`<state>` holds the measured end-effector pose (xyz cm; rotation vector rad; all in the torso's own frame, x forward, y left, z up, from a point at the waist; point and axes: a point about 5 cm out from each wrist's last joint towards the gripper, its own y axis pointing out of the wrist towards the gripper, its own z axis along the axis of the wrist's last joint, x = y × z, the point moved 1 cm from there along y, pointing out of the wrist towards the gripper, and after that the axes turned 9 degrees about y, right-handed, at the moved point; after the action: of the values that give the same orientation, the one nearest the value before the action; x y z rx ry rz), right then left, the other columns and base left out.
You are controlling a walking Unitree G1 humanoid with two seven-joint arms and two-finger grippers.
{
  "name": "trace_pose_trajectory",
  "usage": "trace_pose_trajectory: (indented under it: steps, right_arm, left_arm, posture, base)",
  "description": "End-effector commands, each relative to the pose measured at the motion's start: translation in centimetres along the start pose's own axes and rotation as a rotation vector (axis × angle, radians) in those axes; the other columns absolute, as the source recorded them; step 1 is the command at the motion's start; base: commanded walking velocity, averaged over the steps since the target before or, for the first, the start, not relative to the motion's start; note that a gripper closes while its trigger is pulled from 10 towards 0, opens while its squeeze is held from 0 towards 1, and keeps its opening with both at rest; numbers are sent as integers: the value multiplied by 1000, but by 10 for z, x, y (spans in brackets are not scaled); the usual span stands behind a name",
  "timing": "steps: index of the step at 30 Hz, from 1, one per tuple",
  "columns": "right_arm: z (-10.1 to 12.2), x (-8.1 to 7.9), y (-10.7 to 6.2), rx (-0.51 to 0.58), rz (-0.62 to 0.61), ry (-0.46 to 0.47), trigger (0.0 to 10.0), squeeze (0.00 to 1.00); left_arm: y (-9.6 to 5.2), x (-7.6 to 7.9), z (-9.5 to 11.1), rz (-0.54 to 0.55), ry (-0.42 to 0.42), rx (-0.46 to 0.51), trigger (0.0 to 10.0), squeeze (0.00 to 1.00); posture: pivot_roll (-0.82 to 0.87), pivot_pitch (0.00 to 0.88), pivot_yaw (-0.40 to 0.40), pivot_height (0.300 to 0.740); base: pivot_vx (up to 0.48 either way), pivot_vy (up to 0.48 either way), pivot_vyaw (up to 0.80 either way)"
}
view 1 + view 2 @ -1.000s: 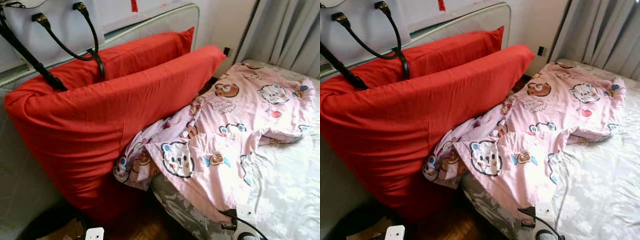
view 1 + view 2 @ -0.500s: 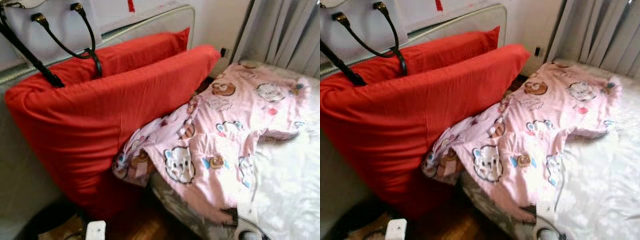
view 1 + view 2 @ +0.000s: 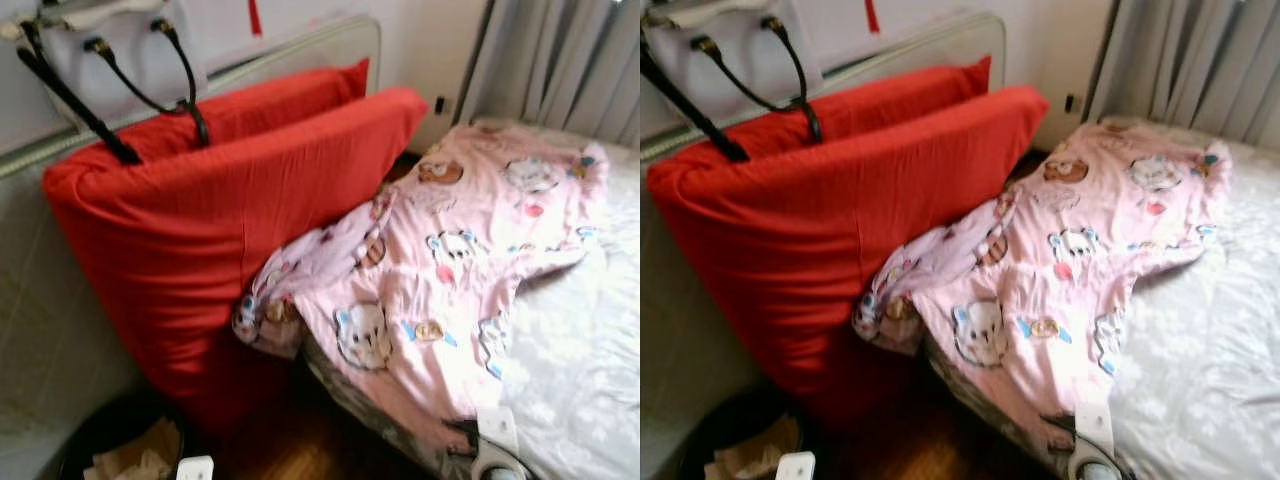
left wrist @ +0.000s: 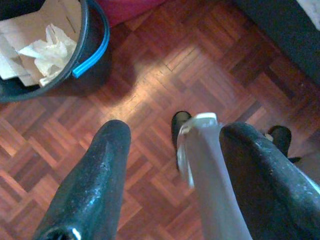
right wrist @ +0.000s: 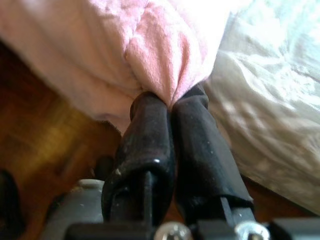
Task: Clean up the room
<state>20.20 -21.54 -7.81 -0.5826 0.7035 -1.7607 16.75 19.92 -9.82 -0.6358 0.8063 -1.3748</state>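
Right gripper (image 5: 170, 102) at the near edge of the bed (image 3: 590, 370), fingers pressed together, pinching a fold of the pink quilt (image 3: 450, 290) at its hem; in the right wrist view the pink cloth bunches up between the two black tips, with white sheet (image 5: 270, 100) to one side and dark wood floor to the other. Quilt is printed with cartoon animals and lies rumpled across the bed, one corner spilling off the bedside and touching the red cushion (image 3: 230, 220). Cushion stands on edge on the floor, tilted, between the bed and the pale mattress stood up against the wall; the cushion (image 3: 300, 95) is folded double, its back half just behind the front. White bag (image 3: 120, 50) with black straps hangs against the wall above it, straps draped over the top of the cushion. Grey curtains (image 3: 560, 60) behind the bed. Left gripper (image 4: 172, 150) hangs low over the parquet floor (image 4: 150, 75), fingers spread, holding nothing; a pale part of the robot's leg shows between them. Black bin (image 4: 87, 55) with a blue handle stands near it on the floor, paper and card scraps inside; head views show the same bin (image 3: 120, 445) at the foot of the cushion. Head views slightly blurred
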Motion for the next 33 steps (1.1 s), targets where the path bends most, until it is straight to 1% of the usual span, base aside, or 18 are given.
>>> trace_pose_trajectory:
  steps: [1,13,33]
  right_arm:
    - [-3,-1,-1,-11,2,2,10000,0]
    - [-2,-1,0,-4,-6,5,10000,0]
    - [-7,3,-1,-31,-14,20,10000,0]
  left_arm:
    - [-1,-3,-5,4,14,-14,10000,0]
    - [-1,-2,-4,3,20,-11,10000,0]
    - [-1,1,-6,0,30,-19,10000,0]
  posture:
    - [-110,23,7,740]
    - [-111,25,9,740]
    - [-112,30,5,740]
  base:
    - [-296,0,0]
    - [-293,0,0]
    - [0,0,0]
